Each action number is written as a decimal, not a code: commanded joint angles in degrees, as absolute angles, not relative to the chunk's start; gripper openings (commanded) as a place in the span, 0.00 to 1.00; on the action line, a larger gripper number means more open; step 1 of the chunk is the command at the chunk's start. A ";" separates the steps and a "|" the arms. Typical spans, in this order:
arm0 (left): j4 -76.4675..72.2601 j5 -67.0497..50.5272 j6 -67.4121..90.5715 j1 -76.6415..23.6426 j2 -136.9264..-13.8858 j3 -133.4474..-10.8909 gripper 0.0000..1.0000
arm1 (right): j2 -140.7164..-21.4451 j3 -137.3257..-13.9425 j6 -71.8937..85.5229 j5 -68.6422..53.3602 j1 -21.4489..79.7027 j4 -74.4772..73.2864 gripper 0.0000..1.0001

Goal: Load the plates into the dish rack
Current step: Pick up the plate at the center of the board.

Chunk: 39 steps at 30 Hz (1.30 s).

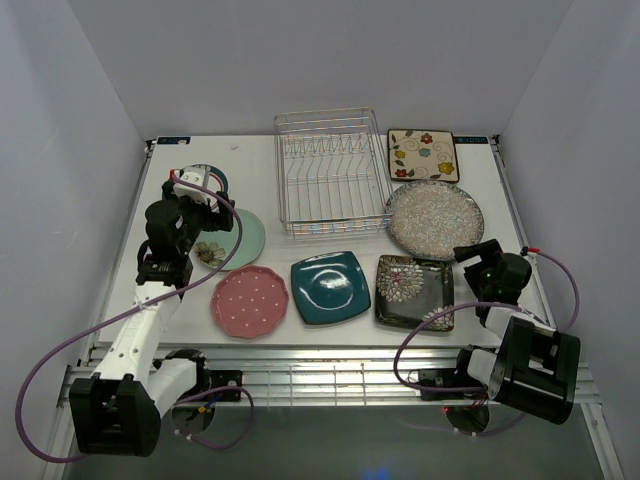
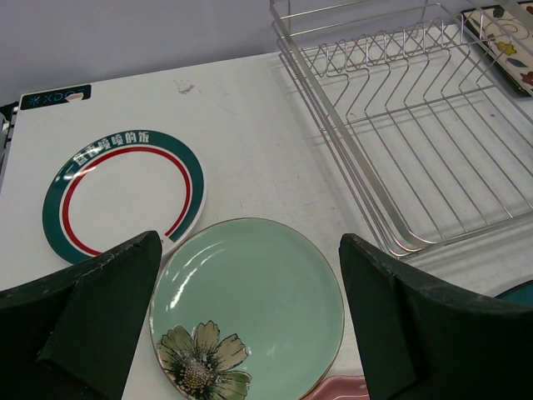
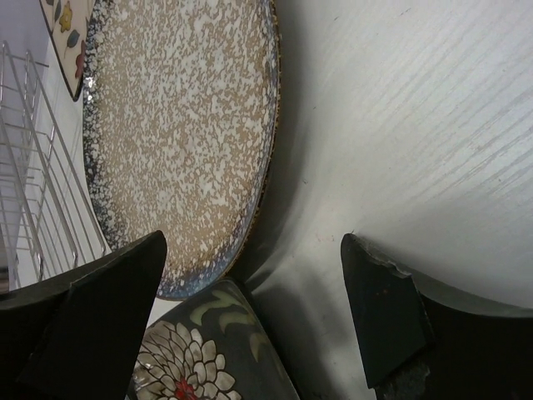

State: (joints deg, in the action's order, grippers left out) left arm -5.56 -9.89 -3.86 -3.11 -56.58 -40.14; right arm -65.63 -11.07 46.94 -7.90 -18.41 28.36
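**Operator:** Left gripper (image 2: 250,250) status?
**Tech:** Spread wide, empty, hovering over mint floral plate (image 2: 250,333). Dish rack (image 2: 416,125) toward 2 o'clock, holding nothing.
**Operator:** Right gripper (image 3: 250,250)?
**Tech:** Also spread, empty. Speckled grey plate (image 3: 179,142) lying flat at 11 o'clock. Nearer arm for mint floral plate: left.

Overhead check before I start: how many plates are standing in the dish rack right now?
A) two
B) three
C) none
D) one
C: the dish rack shows only bare wire prongs in both the overhead and left wrist views, with nothing slotted between them.
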 commanded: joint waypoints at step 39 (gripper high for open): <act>-5.27 -10.19 -4.31 -3.08 -56.51 -41.75 0.98 | -89.46 -20.39 53.44 -10.55 -17.14 43.24 0.77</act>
